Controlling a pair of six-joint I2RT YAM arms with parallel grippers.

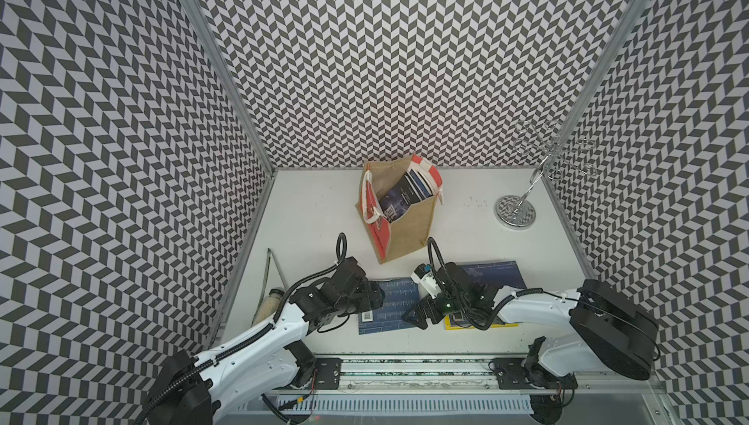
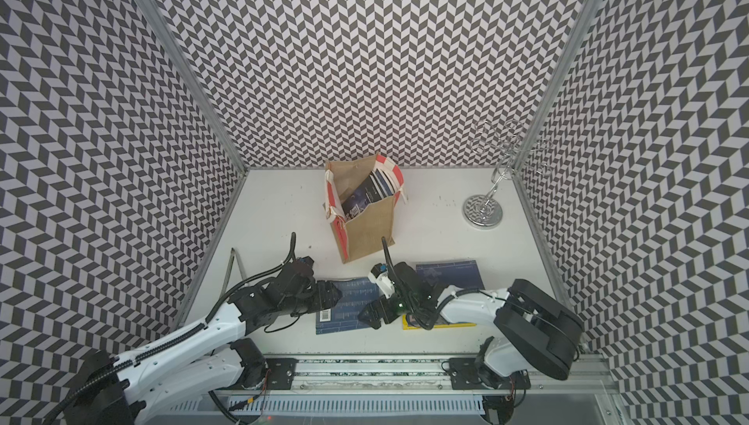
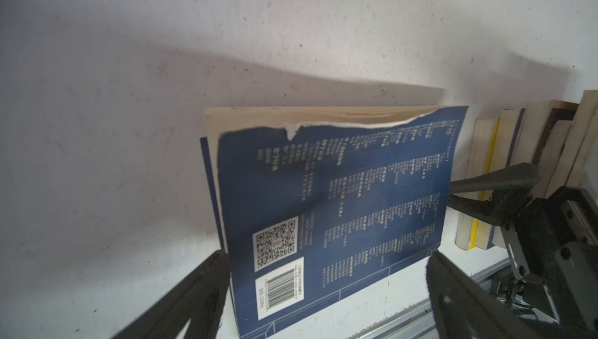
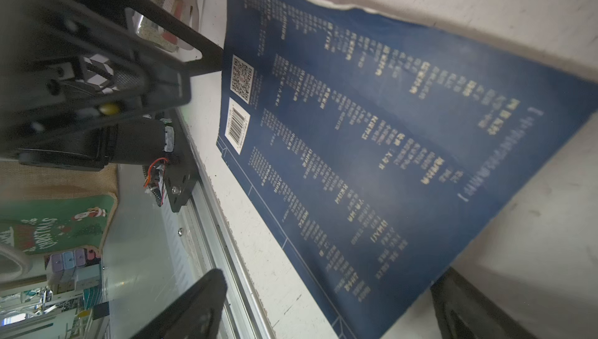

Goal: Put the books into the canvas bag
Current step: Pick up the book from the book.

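**Two open grippers flank the navy book; bag stands beyond**

Lower centre of both top views: you see the navy book [image 1: 389, 306] lying flat, back cover up, barcode toward the lower left, on the table [image 1: 312, 216]. Its long axis runs roughly from left to right. The left gripper [image 1: 375, 295] sits at the book's left edge and the right gripper [image 1: 413, 315] at its right edge, so the book lies between them. Both stand wide open and hold nothing; in the left wrist view the fingers [image 3: 200, 292] straddle the barcode end without closing on it. The top cover is torn along one edge. By my reading, both arms are about equally near; the left faces the book more squarely.

Right of the book, under the right arm, a yellow book [image 1: 458, 323] peeks out, and a second navy book [image 1: 496, 277] lies just behind it.

Further up the frame, centre, the bag [image 1: 405, 232] stands upright, mouth open, with several books [image 1: 409, 192] already leaning inside. It lies up and slightly right of the grippers.

Upper right: a chrome stand [image 1: 514, 210]. Lower left: a jar [image 1: 267, 305].
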